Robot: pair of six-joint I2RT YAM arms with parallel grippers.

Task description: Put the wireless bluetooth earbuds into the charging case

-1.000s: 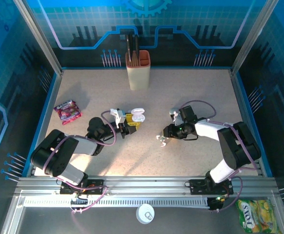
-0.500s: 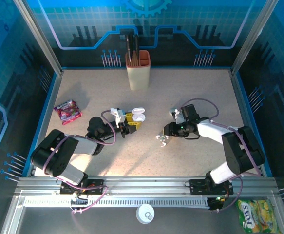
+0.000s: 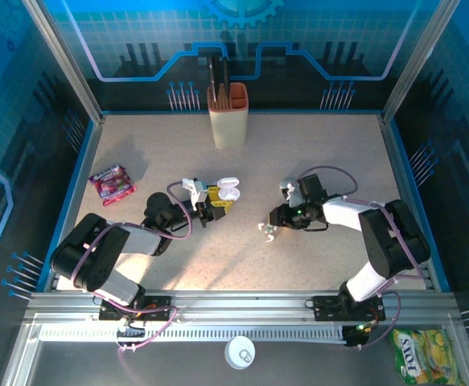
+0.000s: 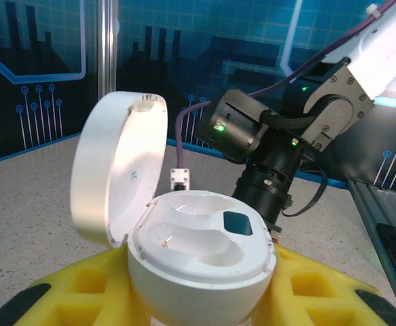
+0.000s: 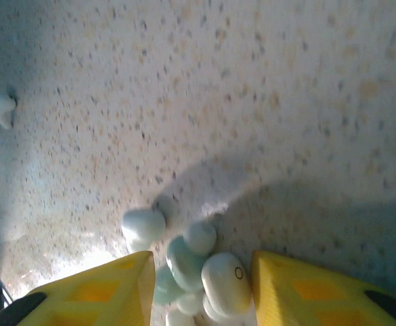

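The left gripper (image 3: pixel 216 203) holds the charging case (image 4: pixel 198 265) tight. Its two yellow fingers (image 4: pixel 75 288) press on both sides of the case. The case is white and round, and it sits a little left of the middle of the table (image 3: pixel 322 153). Its lid (image 4: pixel 116 176) stands open, tipped up and back, so the smooth hollows inside can be seen. The right gripper (image 5: pixel 201 265) is off to the right of the case, apart from it, and points down close to the table top. Its yellow fingers (image 5: pixel 313 292) are a little way apart, and a small bunch of the wireless bluetooth earbuds (image 5: pixel 225 282) lies loose on the table between them. The pale pieces are not yet held, and some stick out past the tips. One more earbud (image 5: pixel 3 109) lies alone on the speckled table, well away from the bunch. At the back of the table stands a tall tan holder (image 3: pixel 228 121). A pink packet (image 3: pixel 112 183) lies near the left edge.
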